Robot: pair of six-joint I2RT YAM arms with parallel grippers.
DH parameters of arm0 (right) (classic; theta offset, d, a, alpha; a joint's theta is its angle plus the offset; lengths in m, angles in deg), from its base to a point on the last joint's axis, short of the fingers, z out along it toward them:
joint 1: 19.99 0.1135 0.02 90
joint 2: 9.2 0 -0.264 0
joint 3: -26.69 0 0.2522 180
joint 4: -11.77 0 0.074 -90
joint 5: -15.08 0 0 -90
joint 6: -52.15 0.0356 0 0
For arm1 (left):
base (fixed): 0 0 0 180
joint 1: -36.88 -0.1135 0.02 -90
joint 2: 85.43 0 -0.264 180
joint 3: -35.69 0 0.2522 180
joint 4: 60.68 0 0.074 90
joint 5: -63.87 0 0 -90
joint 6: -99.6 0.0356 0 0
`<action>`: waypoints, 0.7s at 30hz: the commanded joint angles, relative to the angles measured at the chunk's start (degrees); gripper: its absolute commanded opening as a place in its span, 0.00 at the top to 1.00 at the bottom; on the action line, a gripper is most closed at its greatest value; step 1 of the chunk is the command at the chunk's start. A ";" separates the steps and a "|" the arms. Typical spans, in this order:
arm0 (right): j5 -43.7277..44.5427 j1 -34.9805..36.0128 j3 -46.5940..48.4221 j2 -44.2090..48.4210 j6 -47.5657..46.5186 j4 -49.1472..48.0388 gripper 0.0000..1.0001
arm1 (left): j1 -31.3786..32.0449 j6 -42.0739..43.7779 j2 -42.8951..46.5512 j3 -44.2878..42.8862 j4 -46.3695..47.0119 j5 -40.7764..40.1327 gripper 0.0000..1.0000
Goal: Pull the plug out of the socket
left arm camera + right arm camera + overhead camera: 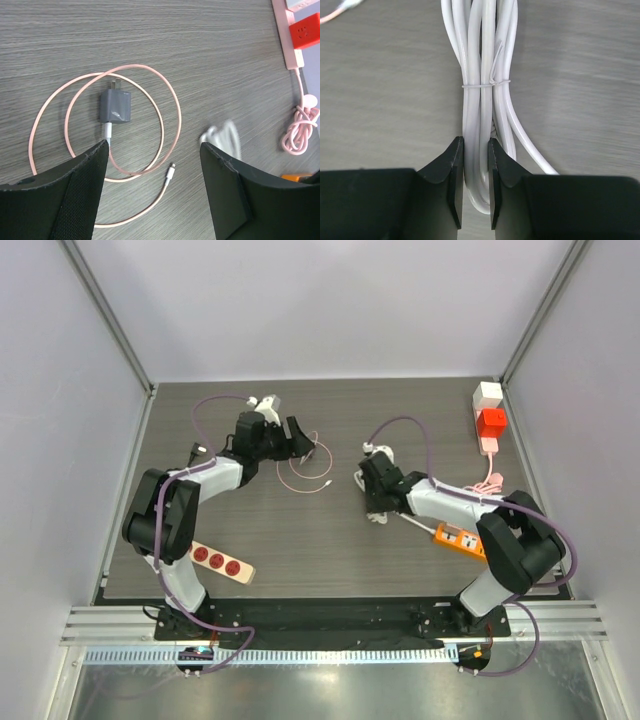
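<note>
A grey charger plug (115,106) lies loose on the table with its prongs bare, inside its looped pink cable (165,107). In the top view the plug (310,452) is just right of my left gripper (296,436). That gripper (154,147) is open and empty, hovering over the loop. My right gripper (475,170) is shut on a tied white cable bundle (481,95), mid-table (375,502). An orange socket strip (459,539) lies right of it. A pink socket strip (490,436) at the back right carries a white plug (487,393) and a red plug (491,422).
A white power strip with three red sockets (222,562) lies near the left arm's base. A coiled pink cord (488,483) trails from the pink strip. The cable's small white connector (171,171) lies on the table near my left gripper. Walls close the table's sides.
</note>
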 commanded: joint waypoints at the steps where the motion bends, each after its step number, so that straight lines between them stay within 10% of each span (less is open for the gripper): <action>1: -6.18 7.64 -2.59 0.32 5.82 1.25 0.99 | -0.23 -1.06 2.70 0.36 4.43 1.84 0.26; 14: -6.45 29.54 1.97 -3.28 14.87 -1.74 0.95 | -0.23 -1.50 16.49 8.35 -0.57 -9.93 0.28; 21: 2.14 29.64 2.50 4.88 15.14 4.75 0.31 | -0.15 -2.54 23.17 11.07 -2.87 -10.21 0.28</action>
